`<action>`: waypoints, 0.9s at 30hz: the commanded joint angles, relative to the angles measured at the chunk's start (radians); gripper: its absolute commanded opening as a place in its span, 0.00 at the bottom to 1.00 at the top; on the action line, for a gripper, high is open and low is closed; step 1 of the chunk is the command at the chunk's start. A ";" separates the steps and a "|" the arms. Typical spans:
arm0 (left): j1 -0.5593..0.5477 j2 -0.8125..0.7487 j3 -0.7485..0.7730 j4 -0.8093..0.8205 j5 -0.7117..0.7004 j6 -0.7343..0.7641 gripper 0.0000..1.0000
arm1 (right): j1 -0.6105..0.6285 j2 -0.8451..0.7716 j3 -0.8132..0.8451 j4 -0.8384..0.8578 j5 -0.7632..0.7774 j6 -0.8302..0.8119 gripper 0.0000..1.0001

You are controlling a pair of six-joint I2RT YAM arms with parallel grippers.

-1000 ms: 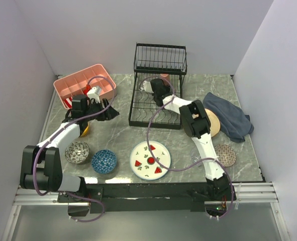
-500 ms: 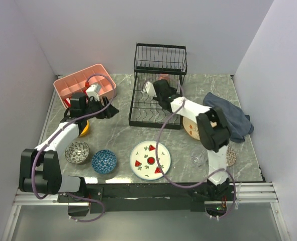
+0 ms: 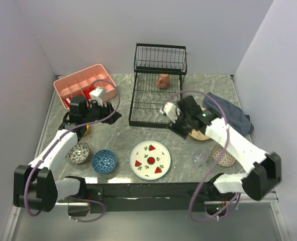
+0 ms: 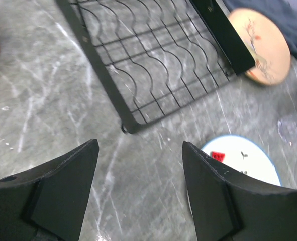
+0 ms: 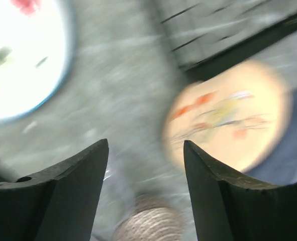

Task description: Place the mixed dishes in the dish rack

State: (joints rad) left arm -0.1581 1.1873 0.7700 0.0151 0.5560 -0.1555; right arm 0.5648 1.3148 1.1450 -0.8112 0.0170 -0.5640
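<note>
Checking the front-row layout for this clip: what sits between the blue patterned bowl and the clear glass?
The white watermelon-slice plate lies flat between the blue patterned bowl and the clear glass, touching neither, in the top external view.

We see a grey marble counter [image 3: 119, 138] bearing a black wire dish rack [image 3: 148, 124] and a pink plastic compartment tray [image 3: 76, 85]. Near its front edge lie a white watermelon-slice plate [image 3: 150, 159] and a blue patterned bowl [image 3: 104, 161].

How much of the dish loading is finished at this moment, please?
Done: only the terracotta cup sits in the dish rack.
In hand: nothing. The left fingers and right fingers are open and empty.
Left on the table: orange bowl, grey bowl, blue bowl, brown bowl, watermelon plate, bird plate, clear glass.
</note>
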 commanded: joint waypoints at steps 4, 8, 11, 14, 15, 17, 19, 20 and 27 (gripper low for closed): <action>-0.027 -0.040 -0.017 -0.052 0.061 0.103 0.72 | -0.101 -0.092 -0.162 -0.246 -0.219 0.001 0.59; -0.029 -0.031 -0.023 -0.027 0.062 0.090 0.72 | -0.137 -0.092 -0.172 -0.279 -0.268 -0.045 0.56; -0.029 -0.022 -0.021 -0.023 0.064 0.083 0.72 | -0.138 -0.097 -0.194 -0.295 -0.299 -0.060 0.55; -0.029 -0.017 -0.015 -0.021 0.059 0.091 0.72 | -0.137 -0.101 -0.199 -0.319 -0.337 -0.080 0.55; -0.029 -0.015 -0.009 -0.027 0.055 0.099 0.72 | -0.138 -0.104 -0.194 -0.327 -0.345 -0.082 0.55; -0.029 -0.015 -0.006 -0.032 0.048 0.106 0.72 | -0.137 -0.127 -0.192 -0.329 -0.351 -0.065 0.55; -0.027 -0.017 -0.008 -0.033 0.042 0.111 0.72 | -0.138 -0.158 -0.186 -0.327 -0.353 -0.034 0.58; -0.026 -0.015 -0.006 -0.035 0.042 0.111 0.72 | -0.137 -0.170 -0.185 -0.327 -0.350 -0.025 0.58; -0.017 0.003 -0.001 -0.023 0.042 0.106 0.72 | -0.137 -0.206 -0.203 -0.381 -0.312 -0.028 0.64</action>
State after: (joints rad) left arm -0.1814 1.1767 0.7555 -0.0311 0.5892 -0.0631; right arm 0.4290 1.1236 0.9592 -1.1427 -0.3042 -0.5961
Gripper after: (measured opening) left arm 0.722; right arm 0.626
